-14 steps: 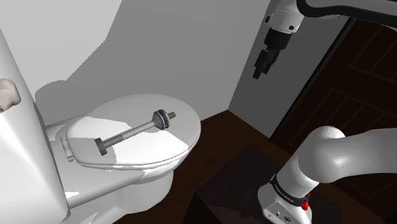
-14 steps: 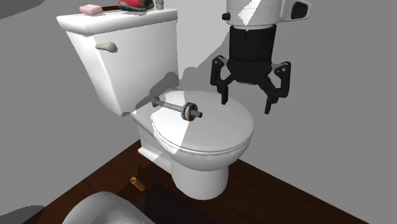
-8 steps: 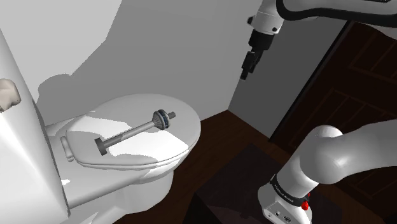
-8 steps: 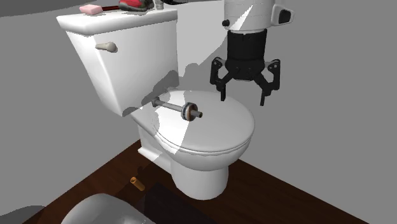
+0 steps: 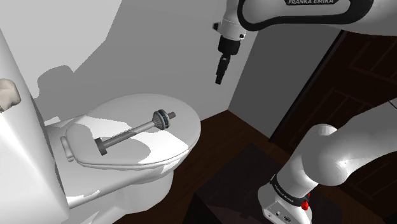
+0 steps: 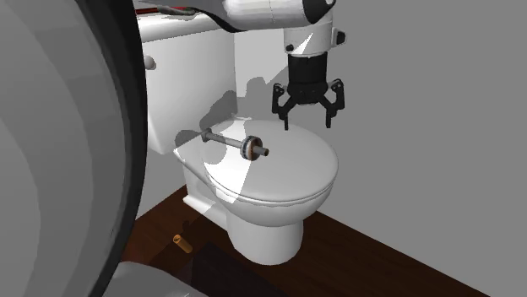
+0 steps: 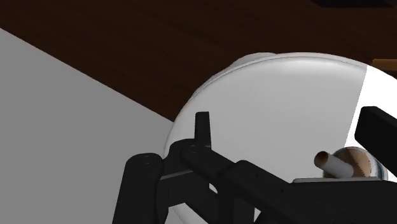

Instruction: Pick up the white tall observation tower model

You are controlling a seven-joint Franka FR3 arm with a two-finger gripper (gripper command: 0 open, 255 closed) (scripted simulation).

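Observation:
The tower model (image 5: 135, 130) is a thin grey rod with a dark disc near one end, and it lies flat on the closed white toilet lid (image 5: 181, 137). In the second exterior view the tower (image 6: 237, 144) points from the tank toward the lid's front. My black gripper (image 5: 219, 79) hangs in the air above the lid's far edge, close to the grey wall. Its fingers stand apart with nothing between them (image 6: 307, 123). In the wrist view the tower's disc end (image 7: 347, 164) lies on the lid (image 7: 273, 108) near one finger (image 7: 378, 130).
The white tank (image 6: 182, 84) with its flush handle (image 6: 150, 62) stands behind the lid. A large arm link (image 6: 59, 143) covers the second exterior view's left. A small brown cylinder (image 6: 181, 244) lies on the dark wood floor. A dark door (image 5: 356, 83) is at the shoulder view's right.
The gripper has travelled toward the shoulder view's left and nearer the wall, still open. An arm link has swung in front of the second exterior camera. The tower has not moved.

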